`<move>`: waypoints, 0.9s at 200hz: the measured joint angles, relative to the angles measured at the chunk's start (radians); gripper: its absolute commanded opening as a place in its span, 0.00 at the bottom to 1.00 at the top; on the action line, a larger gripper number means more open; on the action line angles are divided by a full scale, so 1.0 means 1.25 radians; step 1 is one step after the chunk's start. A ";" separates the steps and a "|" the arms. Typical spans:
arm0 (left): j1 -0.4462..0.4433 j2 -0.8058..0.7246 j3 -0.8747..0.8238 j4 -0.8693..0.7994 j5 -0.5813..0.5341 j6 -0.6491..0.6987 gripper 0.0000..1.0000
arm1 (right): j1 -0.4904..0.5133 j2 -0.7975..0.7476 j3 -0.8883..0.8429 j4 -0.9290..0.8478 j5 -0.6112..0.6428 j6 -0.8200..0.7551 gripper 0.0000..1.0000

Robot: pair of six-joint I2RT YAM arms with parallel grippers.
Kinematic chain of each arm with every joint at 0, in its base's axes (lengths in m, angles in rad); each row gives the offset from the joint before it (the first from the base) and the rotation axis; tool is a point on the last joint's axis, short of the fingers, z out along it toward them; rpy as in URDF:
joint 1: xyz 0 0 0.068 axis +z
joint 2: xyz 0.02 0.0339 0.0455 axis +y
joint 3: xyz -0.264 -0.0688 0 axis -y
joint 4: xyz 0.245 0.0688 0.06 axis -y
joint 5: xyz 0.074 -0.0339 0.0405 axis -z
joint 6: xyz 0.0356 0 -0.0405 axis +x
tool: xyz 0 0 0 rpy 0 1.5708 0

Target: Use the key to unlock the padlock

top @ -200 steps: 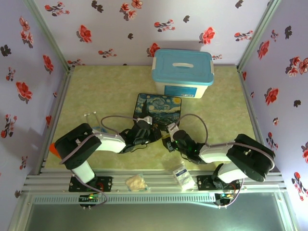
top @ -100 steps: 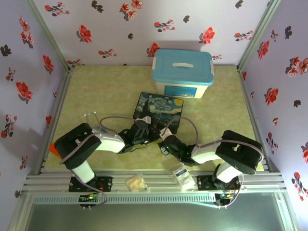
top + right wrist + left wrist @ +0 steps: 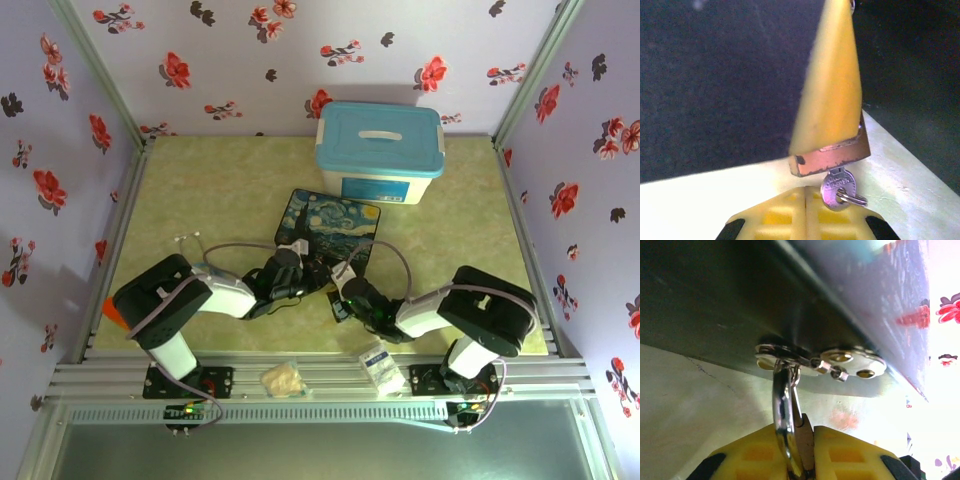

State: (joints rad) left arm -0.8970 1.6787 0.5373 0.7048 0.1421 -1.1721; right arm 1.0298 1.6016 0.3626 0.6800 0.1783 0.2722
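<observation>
The brass padlock [image 3: 832,156] hangs by its silver shackle [image 3: 782,410] from the hasp [image 3: 840,360] of the Starry-Night tin box [image 3: 330,222]. My left gripper [image 3: 807,442] is shut on the padlock body [image 3: 809,440], seen edge-on between its yellow fingers. The small key [image 3: 838,188], with a little ring through its round head, sits in the padlock's underside. My right gripper [image 3: 806,200] is just below it, pads pressed together; the key head lies over the right finger, not between the pads. From above, both grippers [image 3: 300,275] [image 3: 345,290] meet at the box's near edge.
A blue-lidded plastic bin [image 3: 380,150] stands behind the tin box. A white packet [image 3: 378,365] and a crumpled beige item [image 3: 283,378] lie on the near rail. A small wire piece [image 3: 187,238] lies at the left. Floral walls close in three sides.
My right arm has swung left and brought its gripper in close under the padlock. The left gripper has kept its hold, shifting only slightly.
</observation>
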 measured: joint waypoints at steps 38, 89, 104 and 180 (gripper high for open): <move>0.004 -0.002 0.000 -0.007 0.001 0.003 0.15 | -0.055 0.025 -0.031 0.104 -0.117 0.046 0.01; 0.006 -0.019 0.000 -0.039 0.010 0.006 0.05 | -0.089 0.014 -0.081 0.173 -0.193 0.090 0.09; 0.007 -0.021 0.000 -0.043 0.013 0.006 0.03 | -0.092 -0.005 -0.099 0.176 -0.196 0.111 0.30; 0.010 -0.048 0.000 -0.093 0.025 0.006 0.03 | -0.025 -0.106 -0.086 -0.013 0.008 0.043 0.37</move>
State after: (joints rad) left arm -0.8848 1.6188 0.5373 0.5884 0.1734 -1.1641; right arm 0.9981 1.4696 0.2546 0.6643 0.1886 0.3260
